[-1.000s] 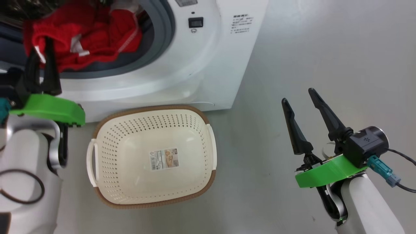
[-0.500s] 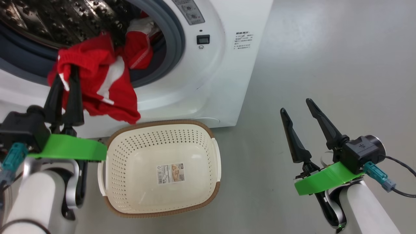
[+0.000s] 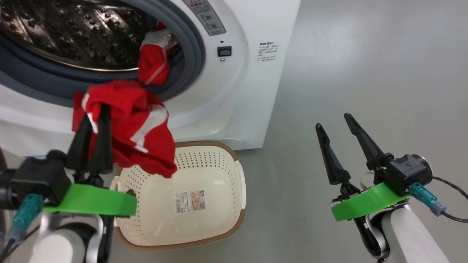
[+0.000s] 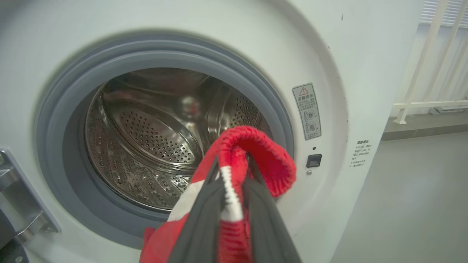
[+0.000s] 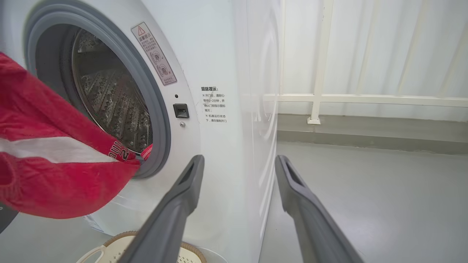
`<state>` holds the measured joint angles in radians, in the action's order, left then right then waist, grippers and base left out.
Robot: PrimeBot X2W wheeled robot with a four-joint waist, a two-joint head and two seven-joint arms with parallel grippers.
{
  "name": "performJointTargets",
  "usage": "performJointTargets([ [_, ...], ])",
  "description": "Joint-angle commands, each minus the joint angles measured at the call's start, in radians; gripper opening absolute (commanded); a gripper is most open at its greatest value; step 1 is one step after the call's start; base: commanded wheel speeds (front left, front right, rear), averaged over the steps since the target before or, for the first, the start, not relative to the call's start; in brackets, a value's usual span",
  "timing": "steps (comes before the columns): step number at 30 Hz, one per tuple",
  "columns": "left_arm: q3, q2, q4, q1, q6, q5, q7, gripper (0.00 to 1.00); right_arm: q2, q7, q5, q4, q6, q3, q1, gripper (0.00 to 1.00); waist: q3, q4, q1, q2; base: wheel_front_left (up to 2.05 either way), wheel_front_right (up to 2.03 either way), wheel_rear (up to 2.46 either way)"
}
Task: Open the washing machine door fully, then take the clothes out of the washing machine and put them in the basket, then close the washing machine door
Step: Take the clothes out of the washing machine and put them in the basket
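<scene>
While left fingers pinch red garment hanging over basket left rim, shift it twd centre, lower, then let go; right fingers spread, empty; 2nd garment at washer mouth.

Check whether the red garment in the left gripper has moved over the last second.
Yes. The red garment has come out of the washing machine, down past its grey gasket, and now hangs above the basket's left edge.
</scene>
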<state>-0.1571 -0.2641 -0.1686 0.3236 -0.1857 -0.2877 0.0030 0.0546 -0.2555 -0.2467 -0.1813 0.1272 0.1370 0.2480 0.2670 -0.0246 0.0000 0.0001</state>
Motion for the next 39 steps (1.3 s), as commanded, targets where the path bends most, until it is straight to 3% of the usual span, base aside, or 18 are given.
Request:
performJointTargets([
  [1, 0.032, -0.014, -0.016, -0.006, -0.006, -0.018, 0.001, 0.00, -0.004, -0.006, -0.008, 0.024, 0.003, 0.021, -0.002, 1.00, 0.003, -0.004, 0.0000, -0.0001, 0.00, 0.00, 0.00],
  [9, -0.013, 0.015, 0.179, -0.019, 0.012, -0.030, -0.019, 0.00, -0.004, -0.006, -0.006, 0.030, 0.003, 0.025, 0.004, 1.00, 0.036, -0.013, 0.0000, -0.0001, 0.00, 0.00, 0.00],
  [18, -0.056, 0.070, 0.498, 0.094, 0.054, -0.051, -0.068, 0.00, -0.004, -0.006, -0.005, 0.033, 0.003, 0.021, 0.024, 1.00, 0.104, -0.012, 0.0000, -0.0001, 0.00, 0.00, 0.00],
  [39, -0.054, 0.153, 1.269, 0.403, 0.197, -0.133, -0.218, 0.00, -0.004, -0.006, -0.038, 0.019, 0.003, 0.056, 0.078, 1.00, 0.232, -0.060, 0.0000, -0.0001, 0.00, 0.00, 0.00],
])
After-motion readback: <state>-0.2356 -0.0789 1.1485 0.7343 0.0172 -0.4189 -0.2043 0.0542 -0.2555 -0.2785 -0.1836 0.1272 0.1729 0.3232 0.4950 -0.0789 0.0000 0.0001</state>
